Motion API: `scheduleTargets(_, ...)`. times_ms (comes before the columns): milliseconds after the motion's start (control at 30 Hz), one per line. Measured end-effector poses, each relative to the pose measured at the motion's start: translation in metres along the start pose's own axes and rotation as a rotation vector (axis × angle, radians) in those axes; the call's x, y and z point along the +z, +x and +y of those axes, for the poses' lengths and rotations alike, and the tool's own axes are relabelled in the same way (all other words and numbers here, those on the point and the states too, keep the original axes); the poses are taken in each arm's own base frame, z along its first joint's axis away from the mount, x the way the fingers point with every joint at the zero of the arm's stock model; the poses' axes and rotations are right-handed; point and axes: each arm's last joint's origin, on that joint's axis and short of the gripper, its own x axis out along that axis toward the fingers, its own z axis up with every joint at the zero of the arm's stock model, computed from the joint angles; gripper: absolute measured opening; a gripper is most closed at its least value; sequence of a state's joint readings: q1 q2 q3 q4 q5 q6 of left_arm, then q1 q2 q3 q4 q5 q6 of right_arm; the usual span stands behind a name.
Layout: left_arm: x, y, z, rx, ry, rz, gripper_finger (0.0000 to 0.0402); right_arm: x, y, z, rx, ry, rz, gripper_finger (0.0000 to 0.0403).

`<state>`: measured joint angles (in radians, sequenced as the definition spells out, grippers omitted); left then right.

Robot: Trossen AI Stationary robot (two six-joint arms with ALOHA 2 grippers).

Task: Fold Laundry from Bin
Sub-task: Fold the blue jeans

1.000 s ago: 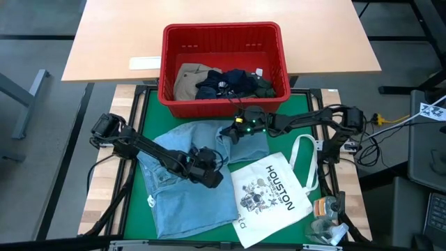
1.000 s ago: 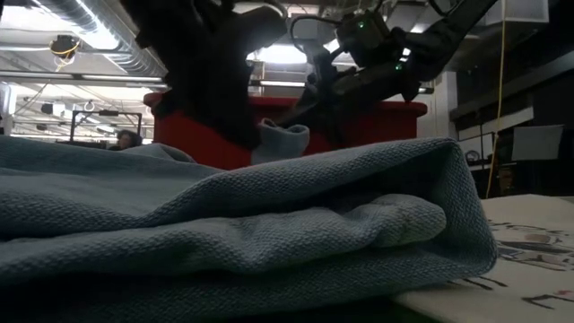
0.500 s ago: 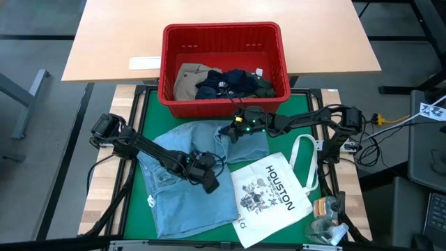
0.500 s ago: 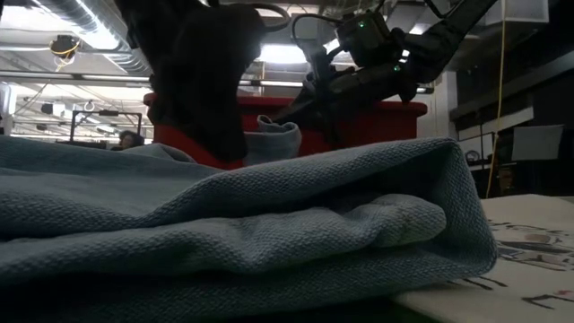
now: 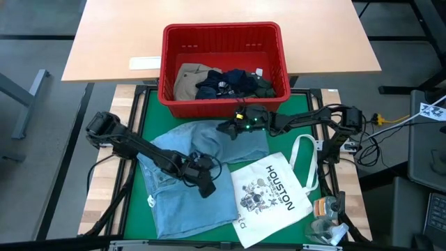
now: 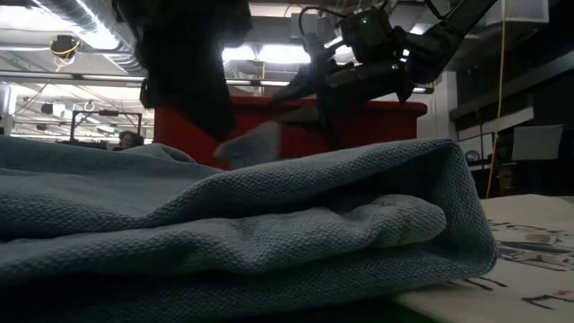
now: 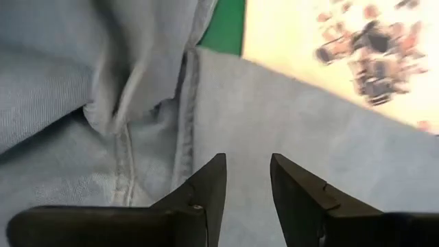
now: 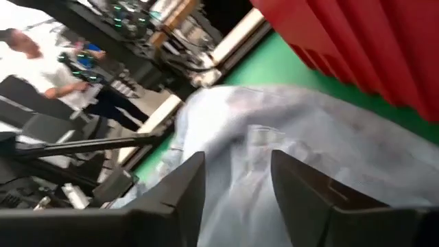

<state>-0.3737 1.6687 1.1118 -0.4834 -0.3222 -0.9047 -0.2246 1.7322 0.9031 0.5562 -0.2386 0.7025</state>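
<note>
A light blue denim garment (image 5: 182,199) lies spread on the green mat (image 5: 150,111), with creases and a seam (image 7: 123,151) in the left wrist view. My left gripper (image 5: 206,187) hovers over its middle, open, fingers (image 7: 206,192) slanting down with nothing between them. My right gripper (image 5: 224,128) hangs open over the garment's far right part (image 8: 288,137), near the bin's front wall. The red bin (image 5: 223,31) stands at the far edge, holding khaki, navy and dark green laundry (image 5: 223,82). In the low view the denim (image 6: 224,224) fills the foreground.
A white tote bag (image 5: 268,195) printed HOUSTON lies on the mat's right half, partly under the denim. Small clutter (image 5: 327,216) sits at the near right corner. A wooden table (image 5: 118,42) lies behind the bin. A person (image 8: 41,55) stands beyond the table.
My right gripper has opened and let go of the denim's raised far corner, which has dropped and lies lower in the low view. My left gripper has drawn slightly toward the near left, turning as it went.
</note>
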Motion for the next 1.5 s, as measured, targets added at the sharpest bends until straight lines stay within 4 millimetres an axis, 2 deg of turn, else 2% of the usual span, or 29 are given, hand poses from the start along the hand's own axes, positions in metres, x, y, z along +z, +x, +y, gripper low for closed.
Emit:
scheduleTargets(100,0.005,-0.011,0.001,-0.017,-0.012,-0.034,0.0104,0.005,-0.001,0.001,0.062,-0.017,-0.004,0.0174)
scheduleTargets(200,0.009,-0.02,0.002,-0.013,-0.023,-0.083,0.0104,0.009,-0.003,0.003,0.161,-0.112,0.013,0.0172)
scheduleTargets(333,0.014,-0.024,0.005,0.052,-0.032,-0.179,0.0104,0.017,-0.012,0.009,0.269,-0.192,0.051,0.0171)
scheduleTargets(467,0.023,-0.022,0.013,0.141,-0.052,-0.273,0.0104,0.022,-0.027,0.019,0.259,-0.205,0.111,0.017)
scheduleTargets(567,0.031,-0.018,0.021,0.176,-0.016,-0.277,0.0104,0.013,-0.037,0.029,0.215,-0.224,0.2,0.017)
scheduleTargets(700,0.042,-0.009,0.033,0.197,0.008,-0.239,0.0104,-0.01,-0.042,0.038,0.103,-0.284,0.343,0.017)
scheduleTargets(900,0.059,0.009,0.057,0.287,0.041,-0.211,0.0104,-0.052,-0.049,0.043,-0.171,-0.318,0.554,0.017)
scheduleTargets(1033,0.071,0.014,0.074,0.318,0.067,-0.186,0.0104,-0.076,-0.063,0.056,-0.24,-0.313,0.706,0.017)
scheduleTargets(1167,0.082,0.017,0.091,0.338,0.094,-0.154,0.0104,-0.098,-0.078,0.063,-0.403,-0.325,0.805,0.017)
scheduleTargets(1300,0.091,0.019,0.107,0.299,0.124,-0.098,0.0104,-0.109,-0.09,0.064,-0.596,-0.352,0.828,0.017)
scheduleTargets(1500,0.098,0.021,0.12,0.248,0.126,-0.055,0.0104,-0.107,-0.092,0.06,-0.766,-0.376,0.703,0.017)
